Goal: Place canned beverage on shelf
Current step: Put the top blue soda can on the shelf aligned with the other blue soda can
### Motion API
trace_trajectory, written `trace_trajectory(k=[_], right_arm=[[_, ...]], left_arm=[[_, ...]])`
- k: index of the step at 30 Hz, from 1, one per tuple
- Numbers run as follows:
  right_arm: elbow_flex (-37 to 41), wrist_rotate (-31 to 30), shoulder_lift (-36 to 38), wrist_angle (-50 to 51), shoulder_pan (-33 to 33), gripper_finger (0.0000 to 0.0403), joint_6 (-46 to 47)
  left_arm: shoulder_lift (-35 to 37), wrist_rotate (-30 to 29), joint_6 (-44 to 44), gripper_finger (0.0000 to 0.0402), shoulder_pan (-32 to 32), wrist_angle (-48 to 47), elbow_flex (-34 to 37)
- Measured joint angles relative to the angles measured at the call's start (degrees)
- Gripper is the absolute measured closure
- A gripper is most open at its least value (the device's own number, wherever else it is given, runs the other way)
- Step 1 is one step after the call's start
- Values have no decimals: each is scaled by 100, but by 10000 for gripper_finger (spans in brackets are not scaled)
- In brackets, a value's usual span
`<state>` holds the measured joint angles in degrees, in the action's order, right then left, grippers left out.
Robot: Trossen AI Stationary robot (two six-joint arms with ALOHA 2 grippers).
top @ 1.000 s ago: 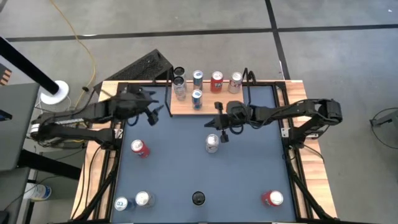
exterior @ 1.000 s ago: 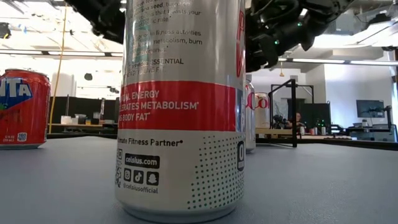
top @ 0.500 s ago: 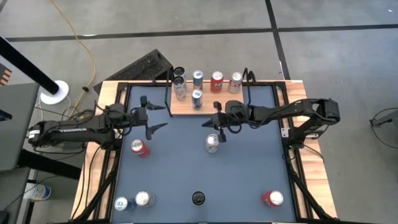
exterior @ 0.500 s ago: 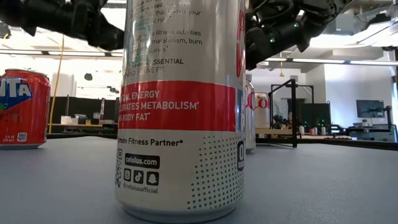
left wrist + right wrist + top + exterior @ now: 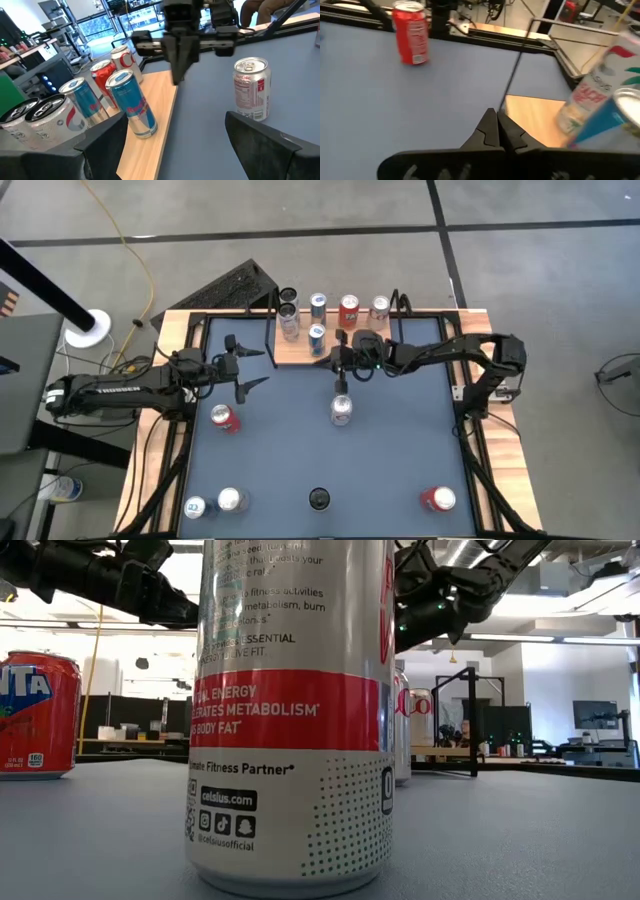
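The shelf (image 5: 372, 347), a light-wood board with black wire uprights, lies at the table's far edge with several cans standing on it, among them a blue can (image 5: 134, 102) near its near edge. A silver can (image 5: 341, 410) stands upright on the blue table, just near of the shelf. My right gripper (image 5: 340, 370) is shut and empty. It hovers over the shelf's near edge, beside the blue can and above the silver can (image 5: 252, 90). My left gripper (image 5: 245, 366) hangs open and level off the shelf's left end, with nothing between its fingers.
A red can (image 5: 225, 418) stands left of centre. A tall white-and-red can (image 5: 295, 710) stands at the near edge. Two cans (image 5: 215, 502) stand near left and a red one (image 5: 438, 499) stands near right. The shelf's black uprights (image 5: 272, 330) rise at its ends.
My right gripper, still shut, has moved from above the silver can toward the table's far edge and a little left, up to the shelf's near edge. My left gripper has sunk and tipped up to level, staying open. No can has moved.
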<state>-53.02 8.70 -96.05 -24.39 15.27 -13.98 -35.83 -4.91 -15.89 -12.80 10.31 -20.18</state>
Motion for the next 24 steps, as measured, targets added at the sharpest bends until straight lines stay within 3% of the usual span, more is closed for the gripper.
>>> trace_trajectory(k=[24], right_arm=[[-9,-702,-457,-576,253,403,-541]], left_arm=[[-4,17,59,79,1,-63,0]])
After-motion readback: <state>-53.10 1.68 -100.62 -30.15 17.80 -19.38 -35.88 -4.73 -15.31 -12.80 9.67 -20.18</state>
